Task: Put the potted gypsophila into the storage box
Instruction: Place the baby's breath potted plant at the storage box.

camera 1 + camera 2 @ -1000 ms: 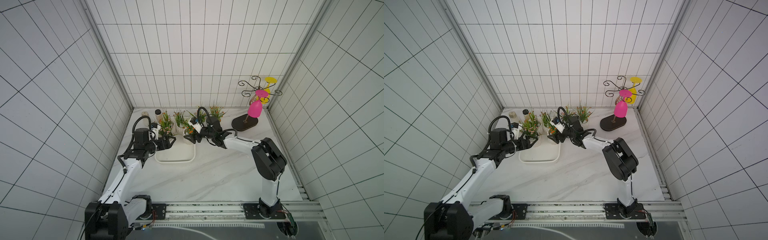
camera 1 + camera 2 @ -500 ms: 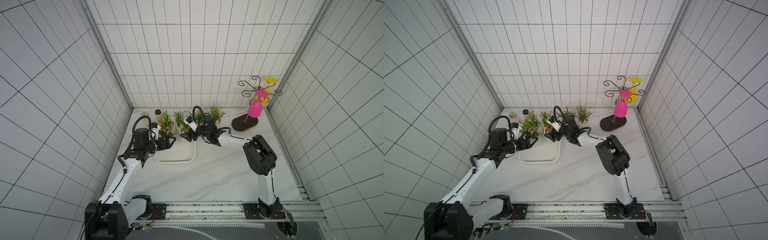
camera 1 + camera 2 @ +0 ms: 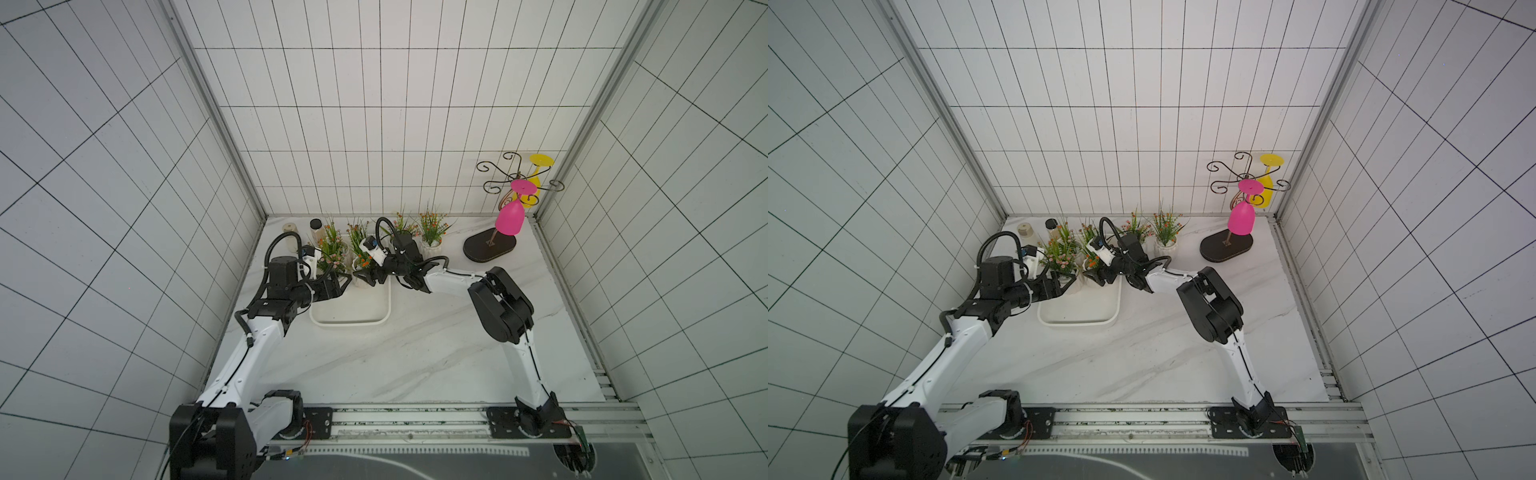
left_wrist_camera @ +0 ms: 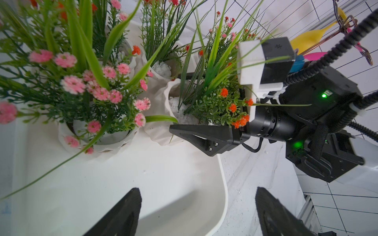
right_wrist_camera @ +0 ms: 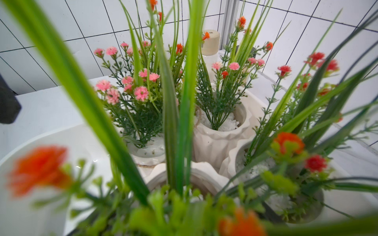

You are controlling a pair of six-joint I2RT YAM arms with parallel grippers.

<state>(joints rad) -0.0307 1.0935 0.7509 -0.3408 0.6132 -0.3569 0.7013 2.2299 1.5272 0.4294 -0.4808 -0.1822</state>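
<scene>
Clamping the ribbed white pot of an orange-flowered potted gypsophila (image 4: pixel 159 132), the right pincer (image 3: pixel 365 279) holds it at the right side of the storage box (image 3: pixel 351 332), just beside a pink-flowered pot (image 4: pixel 98 143) standing in the box's left half. The left pincer (image 4: pixel 197 194) hovers over the box's bare floor, jaws wide and empty. Two more pots stand at the back of the box, and two others on the desk (image 3: pixel 374 374) to its right.
</scene>
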